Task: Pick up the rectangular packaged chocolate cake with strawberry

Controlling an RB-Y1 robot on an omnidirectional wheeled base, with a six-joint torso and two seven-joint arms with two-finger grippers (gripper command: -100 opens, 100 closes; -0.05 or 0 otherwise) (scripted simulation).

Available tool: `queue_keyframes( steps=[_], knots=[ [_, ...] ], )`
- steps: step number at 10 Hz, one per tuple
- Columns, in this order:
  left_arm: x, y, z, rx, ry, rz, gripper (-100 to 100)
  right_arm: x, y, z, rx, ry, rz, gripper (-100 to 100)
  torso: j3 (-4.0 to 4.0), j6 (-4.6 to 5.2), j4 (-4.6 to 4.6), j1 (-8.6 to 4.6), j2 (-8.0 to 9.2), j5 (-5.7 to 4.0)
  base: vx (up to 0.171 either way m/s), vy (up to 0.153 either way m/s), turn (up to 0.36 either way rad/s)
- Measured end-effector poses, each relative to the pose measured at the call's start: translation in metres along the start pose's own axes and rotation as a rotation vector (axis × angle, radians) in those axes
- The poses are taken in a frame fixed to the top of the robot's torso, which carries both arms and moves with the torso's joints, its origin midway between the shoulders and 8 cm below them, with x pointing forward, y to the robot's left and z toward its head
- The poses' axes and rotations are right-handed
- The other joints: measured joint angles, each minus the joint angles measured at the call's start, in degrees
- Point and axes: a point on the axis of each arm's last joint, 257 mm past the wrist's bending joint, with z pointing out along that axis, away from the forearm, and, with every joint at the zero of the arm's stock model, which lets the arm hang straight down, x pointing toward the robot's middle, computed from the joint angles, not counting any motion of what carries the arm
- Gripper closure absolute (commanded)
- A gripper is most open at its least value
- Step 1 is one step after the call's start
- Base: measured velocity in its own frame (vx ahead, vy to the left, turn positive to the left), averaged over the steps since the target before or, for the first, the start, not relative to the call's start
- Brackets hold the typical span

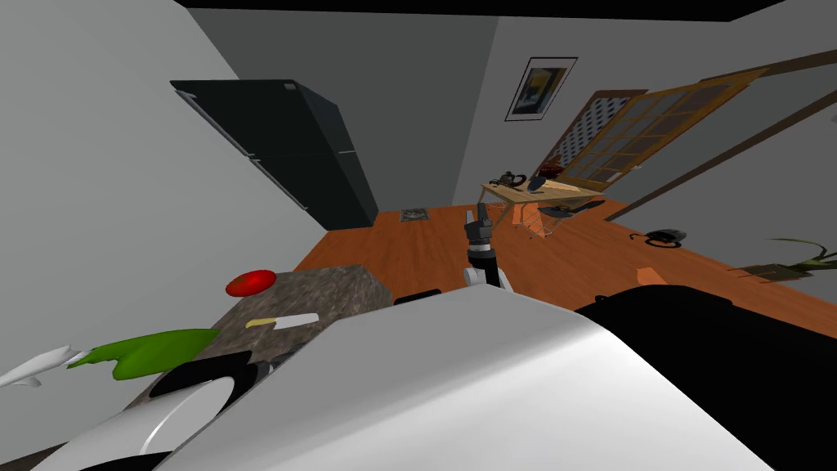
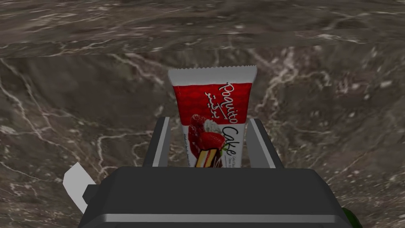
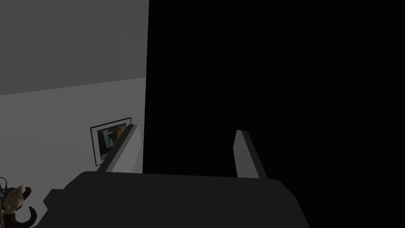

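Note:
The cake packet (image 2: 213, 99) is red and white, with a strawberry and a slice of layered cake printed on it. It stands between the two fingers of my left gripper (image 2: 209, 120), which is open around its lower part; the packet's bottom end is hidden behind the gripper body. Dark marbled stone, the counter (image 2: 79, 99), lies behind the packet. My right gripper (image 1: 478, 214) is raised in front of me over the wooden floor, and its fingers (image 3: 126, 148) stand open with nothing between them.
On the stone counter (image 1: 343, 286) at my left lie a red round thing (image 1: 250, 282), a white knife-like piece (image 1: 282, 321) and a green thing (image 1: 155, 350). A black fridge (image 1: 302, 155) stands behind it. A wooden table (image 1: 531, 192) stands far ahead.

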Motion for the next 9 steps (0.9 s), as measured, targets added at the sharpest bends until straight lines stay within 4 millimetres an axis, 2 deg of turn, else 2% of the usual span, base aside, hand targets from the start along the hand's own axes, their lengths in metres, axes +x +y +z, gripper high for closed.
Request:
queue_keyframes(
  steps=[3, 4, 5, 8, 9],
  knots=[
    [0.000, 0.000, 0.000, 0.000, 0.000, -0.001, 100, 0.000, 0.000, 0.000, 0.000, 0.000, 0.000, 0, -0.02, 0.01, -0.02, 0.03, -0.03, 0.01, 0.000, 0.000, 0.000],
    [0.000, 0.000, 0.000, 0.000, 0.000, -0.001, 0, 0.000, 0.000, 0.000, 0.000, 0.000, 0.000, 0, -0.02, 0.01, -0.02, 0.03, -0.03, 0.01, 0.000, 0.000, 0.000],
    [0.000, 0.000, 0.000, 0.000, 0.000, -0.001, 100, 0.000, 0.000, 0.000, 0.000, 0.000, 0.000, 0, -0.02, 0.00, -0.02, 0.03, -0.03, 0.01, 0.015, 0.008, 0.091],
    [0.005, -0.005, -0.017, 0.001, 0.002, 0.018, 100, 0.000, 0.000, 0.000, 0.000, 0.000, 0.000, 0, -0.07, -0.03, -0.04, 0.05, -0.12, -0.01, 0.023, 0.013, 0.055],
    [0.005, -0.004, -0.018, 0.000, 0.002, 0.019, 0, 0.000, 0.000, 0.000, 0.000, 0.000, 0.000, 0, -0.06, 0.00, -0.04, 0.04, -0.10, 0.00, 0.000, 0.000, 0.000]
  ],
)
